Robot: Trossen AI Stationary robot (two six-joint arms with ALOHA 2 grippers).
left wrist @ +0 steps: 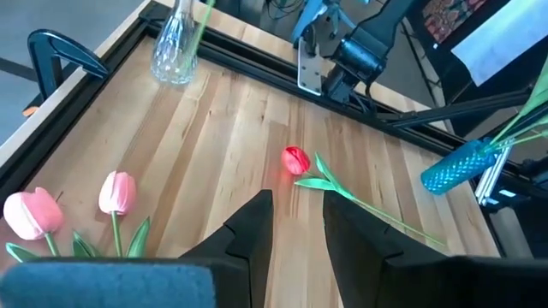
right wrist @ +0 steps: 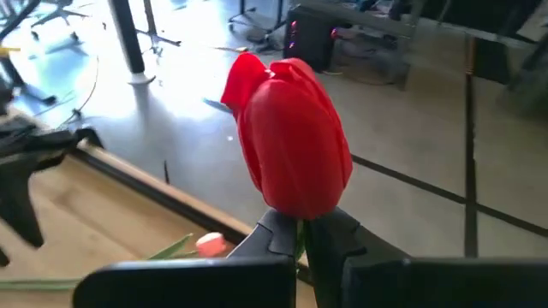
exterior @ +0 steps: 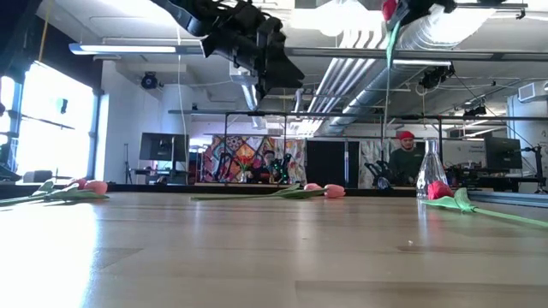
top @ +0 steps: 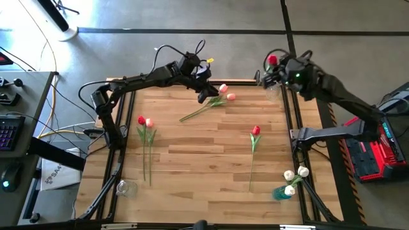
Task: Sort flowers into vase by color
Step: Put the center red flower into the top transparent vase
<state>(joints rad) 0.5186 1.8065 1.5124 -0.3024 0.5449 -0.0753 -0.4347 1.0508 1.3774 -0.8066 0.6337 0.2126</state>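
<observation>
Right wrist view shows you the right gripper (right wrist: 300,235) clamped on a red tulip's (right wrist: 291,141) stem, while your left gripper (left wrist: 295,218) hangs parted above two pink tulips (top: 225,93)

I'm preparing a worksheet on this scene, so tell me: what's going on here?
Two robot arms are sorting tulips into vases. The right hand is shut on a red tulip, held up over the clear vase at the table's far right corner. The left hand hangs part open above two pink tulips. Other tulips lie on the table.
</observation>
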